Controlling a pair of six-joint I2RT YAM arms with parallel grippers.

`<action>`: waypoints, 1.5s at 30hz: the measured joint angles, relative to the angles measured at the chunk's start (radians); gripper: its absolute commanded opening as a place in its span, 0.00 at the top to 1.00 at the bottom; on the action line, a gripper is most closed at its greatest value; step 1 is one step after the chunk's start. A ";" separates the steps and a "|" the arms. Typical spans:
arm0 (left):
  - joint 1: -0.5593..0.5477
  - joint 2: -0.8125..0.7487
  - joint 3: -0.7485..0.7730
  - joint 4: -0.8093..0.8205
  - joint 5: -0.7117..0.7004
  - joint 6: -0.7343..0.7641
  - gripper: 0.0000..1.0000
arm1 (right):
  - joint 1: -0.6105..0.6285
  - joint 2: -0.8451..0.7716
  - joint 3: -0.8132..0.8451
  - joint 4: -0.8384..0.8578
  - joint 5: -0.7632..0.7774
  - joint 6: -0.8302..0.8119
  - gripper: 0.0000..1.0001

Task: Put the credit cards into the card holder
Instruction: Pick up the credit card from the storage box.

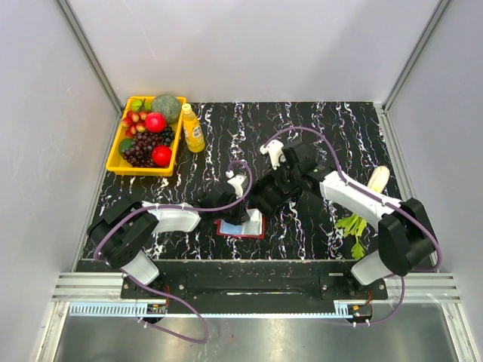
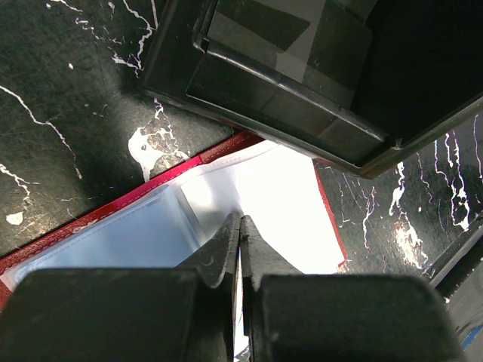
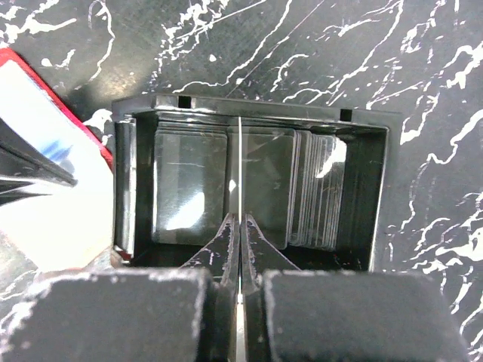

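Observation:
The dark red card holder (image 1: 243, 227) lies open on the black marbled table, its pale panels facing up (image 2: 279, 204). My left gripper (image 2: 241, 219) is shut, with its tips at the holder's middle fold; I cannot tell whether it pinches anything. My right gripper (image 3: 239, 220) is shut on one credit card (image 3: 238, 166), seen edge-on and upright over the black tray (image 3: 364, 181). Several more credit cards (image 3: 189, 181) lie and lean inside that tray. The holder's edge (image 3: 45, 181) shows left of the tray, with the left fingers (image 3: 30, 162) over it.
A yellow bin of fruit (image 1: 147, 136) and a yellow bottle (image 1: 192, 128) stand at the back left. A pale vegetable (image 1: 377, 179) and green leaves (image 1: 353, 226) lie at the right. The tray (image 2: 287, 83) sits right behind the holder.

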 measured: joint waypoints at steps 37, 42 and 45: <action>0.017 -0.002 -0.003 0.007 -0.032 -0.043 1.00 | 0.311 -0.582 -0.626 0.665 0.200 -0.695 1.00; 0.023 -0.003 -0.003 0.006 -0.032 -0.048 1.00 | 0.405 -0.649 -0.606 0.599 0.204 -0.790 1.00; 0.031 -0.008 -0.004 0.006 -0.032 -0.049 1.00 | 0.456 -0.695 -0.553 0.518 0.200 -0.835 1.00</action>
